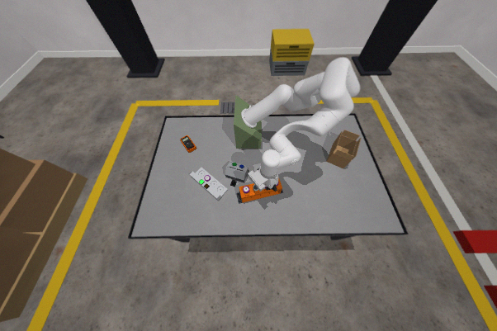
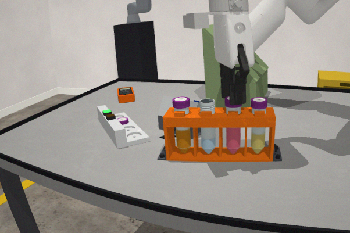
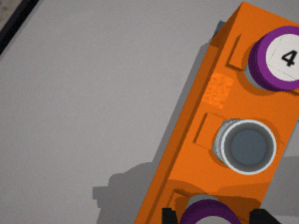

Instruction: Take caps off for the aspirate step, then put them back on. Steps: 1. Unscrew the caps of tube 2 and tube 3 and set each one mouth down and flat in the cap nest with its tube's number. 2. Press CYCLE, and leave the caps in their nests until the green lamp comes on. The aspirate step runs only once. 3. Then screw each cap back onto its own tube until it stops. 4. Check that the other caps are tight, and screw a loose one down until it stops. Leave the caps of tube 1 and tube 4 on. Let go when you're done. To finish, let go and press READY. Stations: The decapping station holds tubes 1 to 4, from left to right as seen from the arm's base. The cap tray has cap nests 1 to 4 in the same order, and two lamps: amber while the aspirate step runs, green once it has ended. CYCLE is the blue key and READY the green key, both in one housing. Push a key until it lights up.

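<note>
On the grey surface (image 2: 72, 156) you've got the white arm (image 1: 314, 98) reaching down over the orange decapping station (image 2: 218, 118). Its fingers (image 2: 241, 86) straddle the purple cap (image 2: 234, 102) sitting on the pink tube (image 2: 232, 139), spread a bit wider than it, gripping nothing. Next door, the blue tube (image 2: 207, 137) stands uncapped, and its cap (image 2: 123, 120) sits in the white cap tray (image 2: 116, 133), green lamp (image 2: 107, 111) lit.
</note>
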You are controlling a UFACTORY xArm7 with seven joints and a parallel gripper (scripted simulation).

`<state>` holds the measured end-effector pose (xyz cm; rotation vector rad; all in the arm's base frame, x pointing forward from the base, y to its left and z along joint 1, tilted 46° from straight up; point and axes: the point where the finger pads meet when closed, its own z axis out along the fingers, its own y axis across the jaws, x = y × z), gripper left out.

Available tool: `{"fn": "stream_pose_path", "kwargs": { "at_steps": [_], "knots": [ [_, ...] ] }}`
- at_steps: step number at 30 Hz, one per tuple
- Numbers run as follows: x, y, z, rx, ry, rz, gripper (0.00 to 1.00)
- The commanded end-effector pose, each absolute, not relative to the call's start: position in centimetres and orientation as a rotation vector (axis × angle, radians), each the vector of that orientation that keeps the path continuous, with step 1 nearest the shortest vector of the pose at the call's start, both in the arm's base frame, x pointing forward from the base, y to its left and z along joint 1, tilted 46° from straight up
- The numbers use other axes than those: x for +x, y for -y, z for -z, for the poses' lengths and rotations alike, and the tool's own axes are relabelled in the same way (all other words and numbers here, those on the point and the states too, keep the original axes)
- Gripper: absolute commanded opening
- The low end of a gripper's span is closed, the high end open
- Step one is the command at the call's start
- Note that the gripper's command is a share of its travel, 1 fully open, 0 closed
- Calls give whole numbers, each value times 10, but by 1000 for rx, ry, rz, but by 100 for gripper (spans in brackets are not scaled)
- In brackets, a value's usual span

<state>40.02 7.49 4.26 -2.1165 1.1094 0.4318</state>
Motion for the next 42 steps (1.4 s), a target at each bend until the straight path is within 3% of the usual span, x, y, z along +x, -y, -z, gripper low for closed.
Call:
{"fn": "stream_pose_path", "kwargs": {
  "at_steps": [1, 25, 26, 42],
  "knots": [
    [402, -73, -44, -2115, -1112, -425, 46],
    [402, -78, -38, -2115, -1112, -426, 46],
    [402, -78, -38, -2115, -1112, -426, 0],
    [402, -78, -38, -2083, -1185, -457, 0]
  ]
}}
